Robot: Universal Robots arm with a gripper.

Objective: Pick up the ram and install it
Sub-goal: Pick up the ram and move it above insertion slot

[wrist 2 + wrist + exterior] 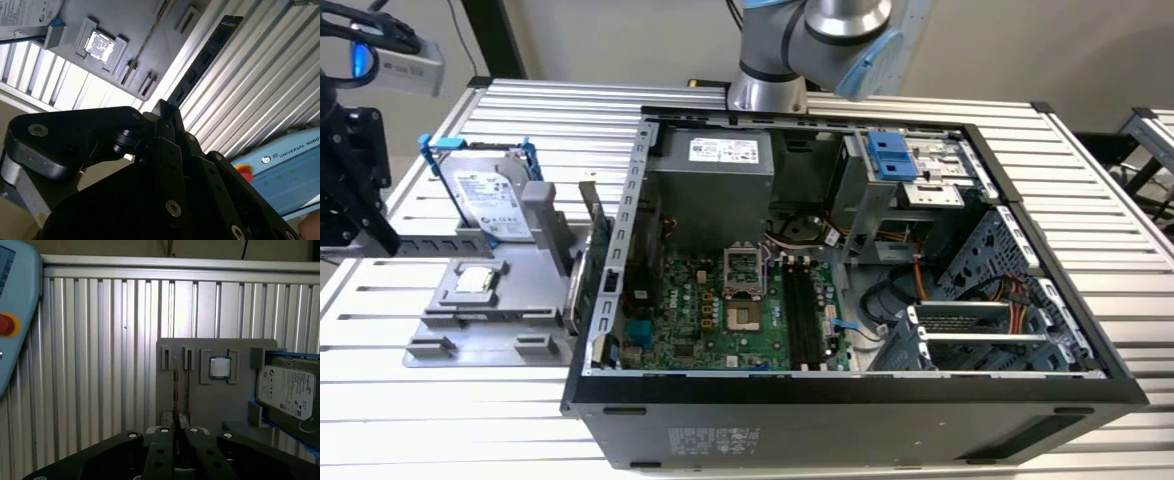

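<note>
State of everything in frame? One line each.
hand: shut on the ram
ram: gripped around its middle, clear of the grey holder
computer case: side open, board exposed
hard drive: standing on edge in the holder
processor chip: lying flat in its recess in the holder

On the bench [400, 420], the open computer case [854, 420] sits at the exterior view's right of the parts tray [520, 268] carrying the hard drive [491, 205] and the processor [475, 280].
</note>
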